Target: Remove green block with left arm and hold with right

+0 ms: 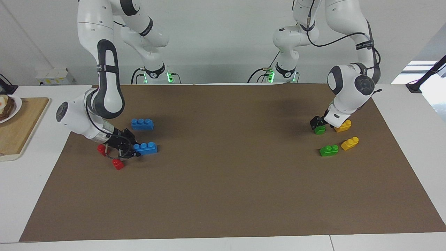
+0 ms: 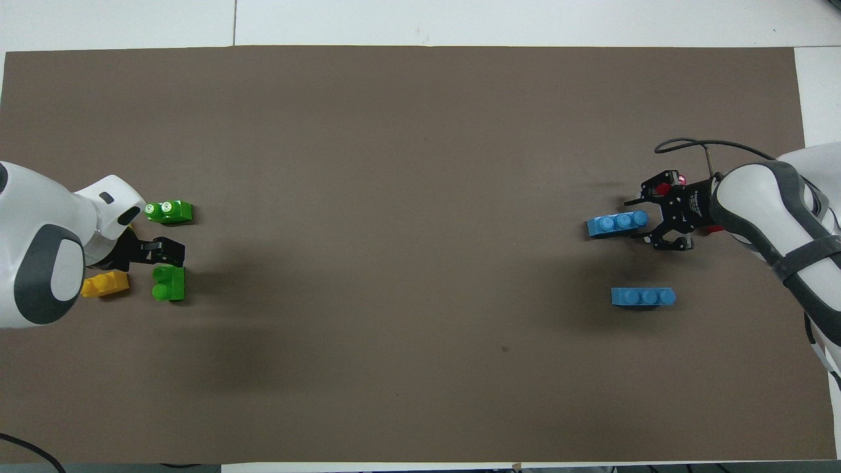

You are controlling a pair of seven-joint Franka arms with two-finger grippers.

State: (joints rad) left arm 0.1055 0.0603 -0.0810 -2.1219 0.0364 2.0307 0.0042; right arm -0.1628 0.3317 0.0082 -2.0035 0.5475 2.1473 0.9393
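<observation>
Left gripper (image 1: 318,122): at the left arm's end of the brown mat (image 1: 223,195), by the green block (image 1: 319,129) nearer the robots; whether the fingers are clamped on it or clear of it cannot be told. Second green block (image 1: 329,150): on the mat, farther from the robots, apart from the gripper. Yellow bricks, two: one (image 1: 343,126) just beside the left wrist, one (image 1: 350,143) farther from the robots, beside the second green block. Right gripper (image 1: 134,148): low at the right arm's end, jaws spread around the end of a blue three-stud brick (image 1: 146,148). Second blue brick (image 1: 142,124): nearer the robots, untouched. Red bricks, two (image 1: 101,149) (image 1: 118,164): close beside the right gripper. Wooden board (image 1: 21,125) with plate (image 1: 15,106): off the mat at the right arm's end.
</observation>
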